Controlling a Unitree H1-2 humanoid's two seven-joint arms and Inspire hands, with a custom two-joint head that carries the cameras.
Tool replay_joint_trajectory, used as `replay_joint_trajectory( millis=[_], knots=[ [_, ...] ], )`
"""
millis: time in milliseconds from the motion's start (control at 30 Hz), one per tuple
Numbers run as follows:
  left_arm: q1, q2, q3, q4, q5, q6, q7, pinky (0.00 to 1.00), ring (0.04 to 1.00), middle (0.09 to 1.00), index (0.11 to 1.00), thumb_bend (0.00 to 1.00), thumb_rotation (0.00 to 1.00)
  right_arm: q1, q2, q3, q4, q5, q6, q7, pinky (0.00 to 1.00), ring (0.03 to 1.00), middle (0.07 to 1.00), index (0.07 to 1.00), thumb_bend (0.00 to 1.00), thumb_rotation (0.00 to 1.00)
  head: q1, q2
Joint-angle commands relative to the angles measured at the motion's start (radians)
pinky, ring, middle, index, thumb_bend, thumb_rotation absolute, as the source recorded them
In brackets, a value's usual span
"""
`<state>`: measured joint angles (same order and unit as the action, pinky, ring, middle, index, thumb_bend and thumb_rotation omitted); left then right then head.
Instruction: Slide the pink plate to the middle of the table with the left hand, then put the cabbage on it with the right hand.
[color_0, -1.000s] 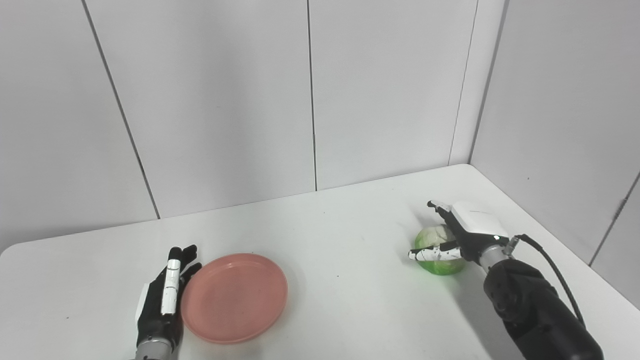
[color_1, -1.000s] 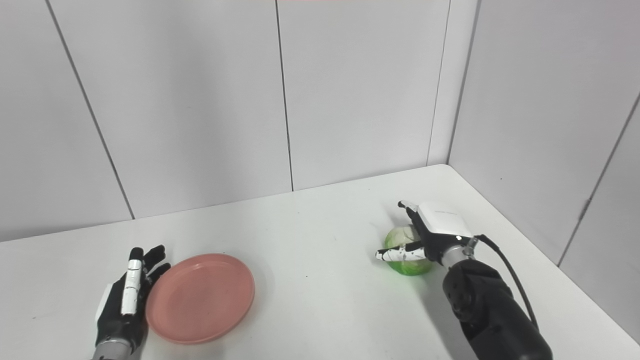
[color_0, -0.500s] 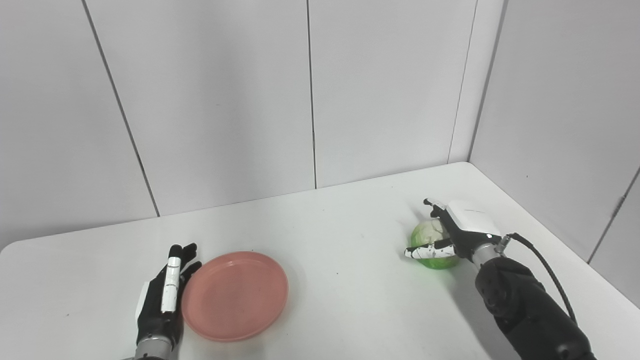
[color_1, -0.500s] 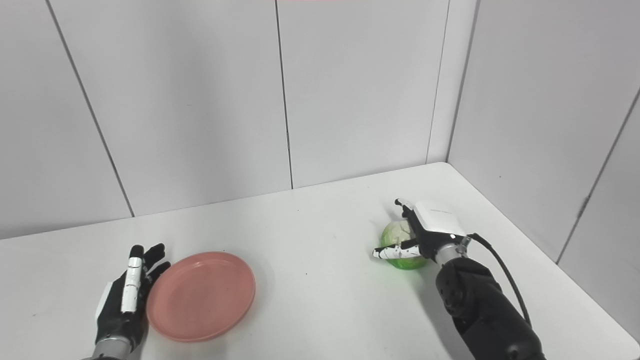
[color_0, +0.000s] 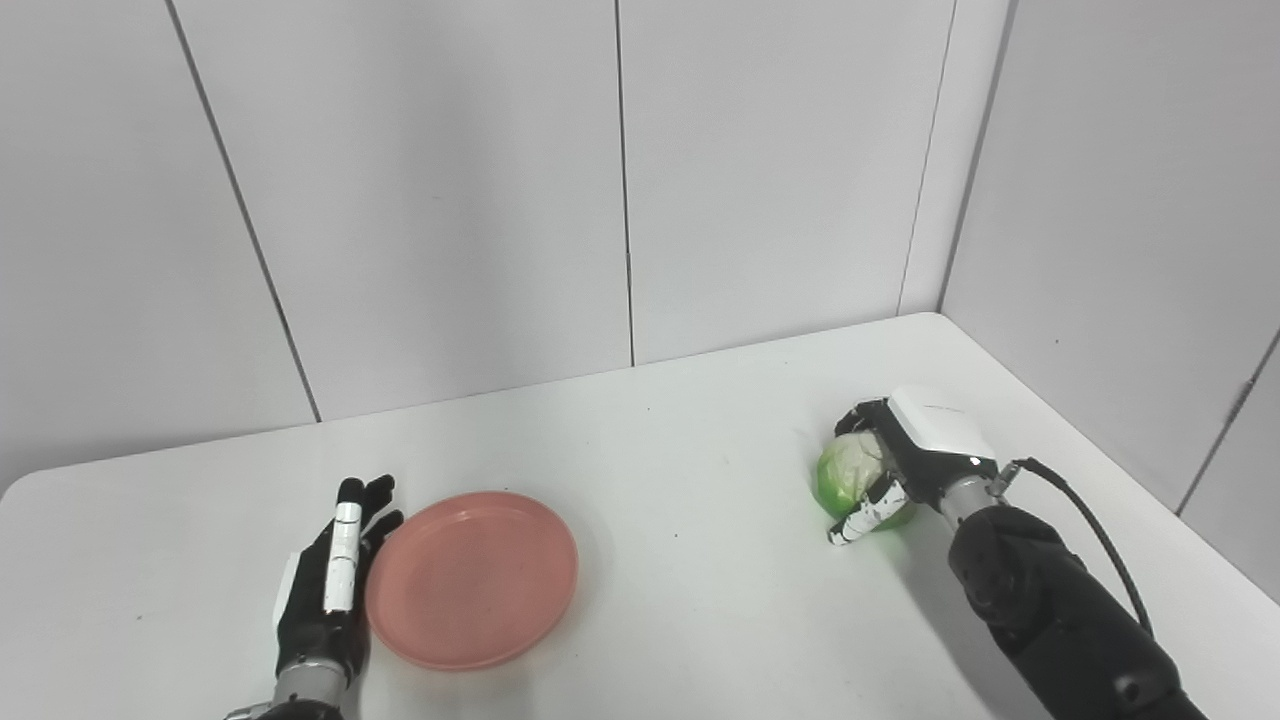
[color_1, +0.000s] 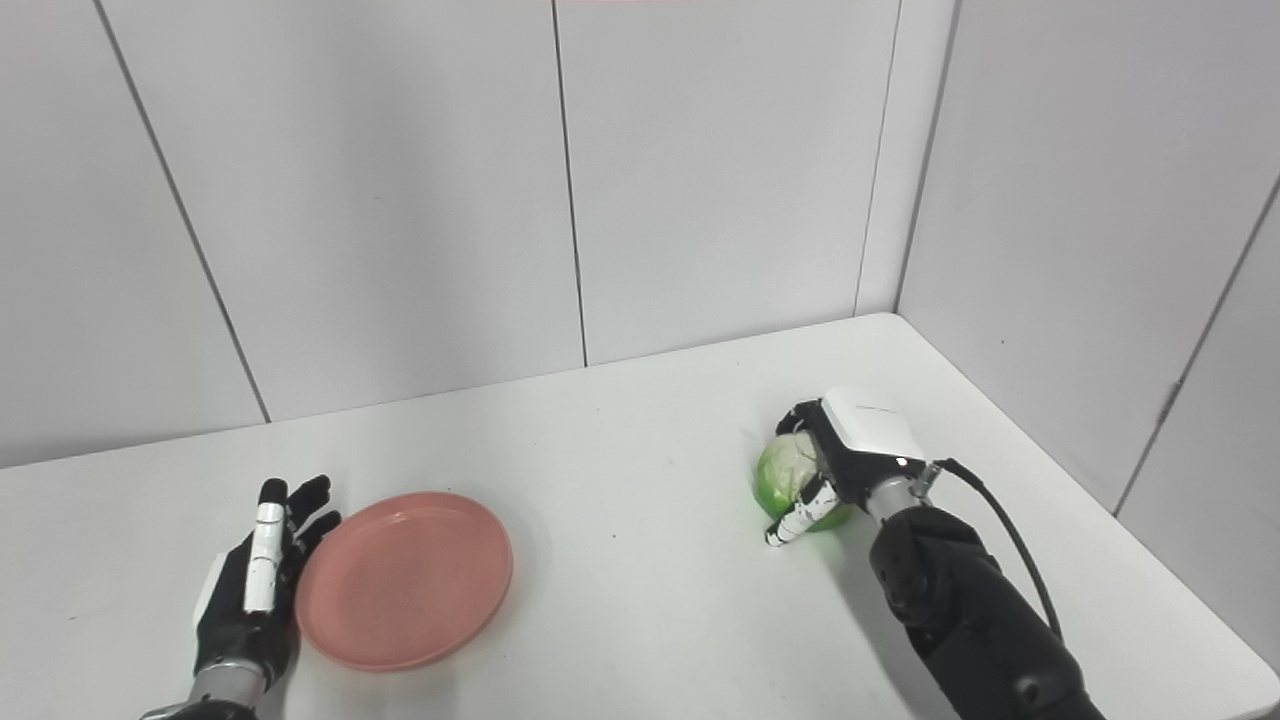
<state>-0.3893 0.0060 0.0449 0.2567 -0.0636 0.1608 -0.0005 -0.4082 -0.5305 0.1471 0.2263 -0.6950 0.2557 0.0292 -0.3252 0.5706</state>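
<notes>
At lower left of the frame, the left hand (color_0: 325, 590) lies flat with fingers extended and apart, grasping nothing, its edge against the left rim of the plate (color_0: 472, 578) on the table (color_0: 680, 560). At right of centre, the right hand (color_0: 915, 455) curls around the cabbage (color_0: 842, 474), thumb beneath.

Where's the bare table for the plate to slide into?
The broad strip between the pink plate and the cabbage is bare. The left hand crowds the plate's left rim; the right hand wraps the cabbage.
</notes>
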Motion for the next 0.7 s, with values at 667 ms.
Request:
replay_joint_trajectory(
  millis=[667],
  knots=[
    [-0.030,-0.010,-0.001,-0.018,-0.010,0.004,0.005,0.99,0.872,0.912,0.787,0.76,0.96,-0.009,-0.045,0.023,-0.136,0.061,0.007,0.137,0.38,0.456,0.499,0.466,0.52,0.00,0.019,0.010]
  ],
)
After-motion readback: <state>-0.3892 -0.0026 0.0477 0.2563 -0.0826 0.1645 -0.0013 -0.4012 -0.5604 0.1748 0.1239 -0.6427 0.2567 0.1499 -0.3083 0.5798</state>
